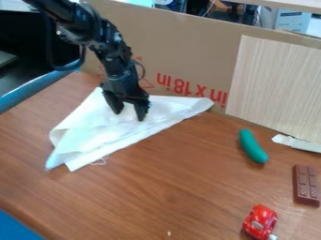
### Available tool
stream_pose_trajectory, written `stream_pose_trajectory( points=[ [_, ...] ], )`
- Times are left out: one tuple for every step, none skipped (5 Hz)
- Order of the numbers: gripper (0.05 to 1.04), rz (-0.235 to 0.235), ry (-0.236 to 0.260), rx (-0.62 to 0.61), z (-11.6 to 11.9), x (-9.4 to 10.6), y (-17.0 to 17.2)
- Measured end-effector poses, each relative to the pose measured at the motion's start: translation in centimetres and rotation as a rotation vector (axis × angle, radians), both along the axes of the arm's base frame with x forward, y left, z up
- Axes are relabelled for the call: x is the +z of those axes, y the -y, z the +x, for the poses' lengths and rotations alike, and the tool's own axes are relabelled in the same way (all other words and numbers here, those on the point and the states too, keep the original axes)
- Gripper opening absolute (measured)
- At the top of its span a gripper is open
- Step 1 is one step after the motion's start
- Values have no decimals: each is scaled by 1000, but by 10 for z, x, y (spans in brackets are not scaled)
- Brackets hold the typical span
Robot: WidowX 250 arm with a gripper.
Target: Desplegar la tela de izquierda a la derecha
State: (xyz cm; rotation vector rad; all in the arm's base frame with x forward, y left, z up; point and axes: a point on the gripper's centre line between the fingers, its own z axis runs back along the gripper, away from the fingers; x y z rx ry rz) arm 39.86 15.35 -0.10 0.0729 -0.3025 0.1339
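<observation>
The gripper [130,112] hangs over the upper middle of the white cloth [103,133], its two fingers spread apart with cloth visible between and below them. Whether the fingertips touch the fabric I cannot tell. The cloth lies folded in a rough triangle on the left half of the table, one long edge running diagonally from the lower left corner up to a point at the right, near the cardboard. Layered folds show at its lower left end.
A green cucumber-like toy [253,146], a brown chocolate bar [306,185] and a red toy car [260,222] lie on the wooden table [169,187] at the right. Behind the cloth stands a cardboard wall [188,42], with a pale wood-grain panel [276,84] against it.
</observation>
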Motion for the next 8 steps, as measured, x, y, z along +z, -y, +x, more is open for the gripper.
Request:
stream_pose_trajectory(
  points=[
    [999, 24, -9, -39, -5, -1, -20],
    [999, 21, -11, -82, -11, -1, -22],
    [999, 5, -35, -133, -28, -1, -15],
    [999, -21, -65, -192, -50, -2, -1],
    [999, -34, -88, -244, -66, -1, 11],
    [999, -58, -128, -299, -86, -2, 22],
    [999, -61, -146, -360, -102, -1, 27],
    [999, -51, -160, -395, -113, -3, 30]
  ],
)
